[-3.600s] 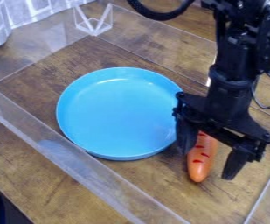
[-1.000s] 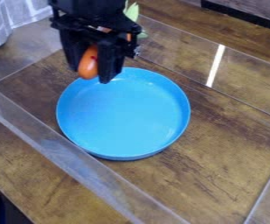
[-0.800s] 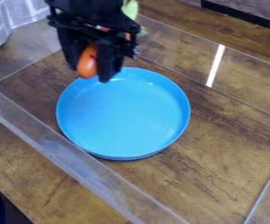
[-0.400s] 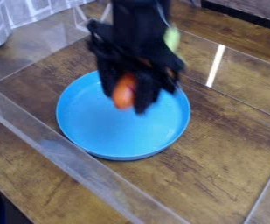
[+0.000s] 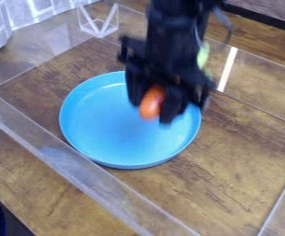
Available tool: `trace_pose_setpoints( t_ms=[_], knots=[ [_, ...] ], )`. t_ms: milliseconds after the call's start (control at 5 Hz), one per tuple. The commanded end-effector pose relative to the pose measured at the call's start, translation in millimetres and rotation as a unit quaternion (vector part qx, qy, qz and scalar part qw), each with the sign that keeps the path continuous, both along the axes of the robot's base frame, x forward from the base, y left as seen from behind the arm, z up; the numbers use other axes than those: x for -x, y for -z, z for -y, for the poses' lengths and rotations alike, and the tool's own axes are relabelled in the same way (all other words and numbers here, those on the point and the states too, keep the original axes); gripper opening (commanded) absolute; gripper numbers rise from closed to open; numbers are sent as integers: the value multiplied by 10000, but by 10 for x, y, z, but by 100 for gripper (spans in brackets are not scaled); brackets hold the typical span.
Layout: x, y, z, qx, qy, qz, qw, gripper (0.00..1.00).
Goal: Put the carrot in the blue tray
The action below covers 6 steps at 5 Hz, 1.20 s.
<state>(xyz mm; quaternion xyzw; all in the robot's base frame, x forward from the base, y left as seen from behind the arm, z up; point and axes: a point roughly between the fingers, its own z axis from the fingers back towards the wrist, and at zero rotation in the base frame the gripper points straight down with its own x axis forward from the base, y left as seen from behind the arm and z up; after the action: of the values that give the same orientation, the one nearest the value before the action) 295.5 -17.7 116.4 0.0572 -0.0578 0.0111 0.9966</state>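
The tool (image 5: 157, 108), blurred and pointing down, was clamped on the carrot (image 5: 151, 103), holding it above the right part of the tray (image 5: 95, 120), which lay on the wooden tabletop (image 5: 249, 175).

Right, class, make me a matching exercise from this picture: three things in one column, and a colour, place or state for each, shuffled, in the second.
Things:
1. carrot
2. blue tray
3. gripper

Descriptions:
A. flat on the wooden table
B. black, fingers shut on something
C. orange, held in the air above the dish

Pairs: 1-C, 2-A, 3-B
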Motion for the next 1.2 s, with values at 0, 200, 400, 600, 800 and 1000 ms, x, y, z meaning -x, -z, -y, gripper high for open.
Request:
trace_pose_setpoints(
  t_ms=[0, 200, 400, 600, 800, 1000],
  knots=[
    [-206, -335, -387, -107, -358, 347, 9987, 0],
    [59, -357, -558, -122, -608, 308, 9976, 0],
    [114, -264, -165, -108, -244, 225, 9994, 0],
    [120, -118, -138, -96, -287, 96, 9995, 0],
    [122, 35, -111, -84, -320, -37, 9994, 0],
    [131, 231, -84, -92, -322, -147, 9993, 0]
  ],
)
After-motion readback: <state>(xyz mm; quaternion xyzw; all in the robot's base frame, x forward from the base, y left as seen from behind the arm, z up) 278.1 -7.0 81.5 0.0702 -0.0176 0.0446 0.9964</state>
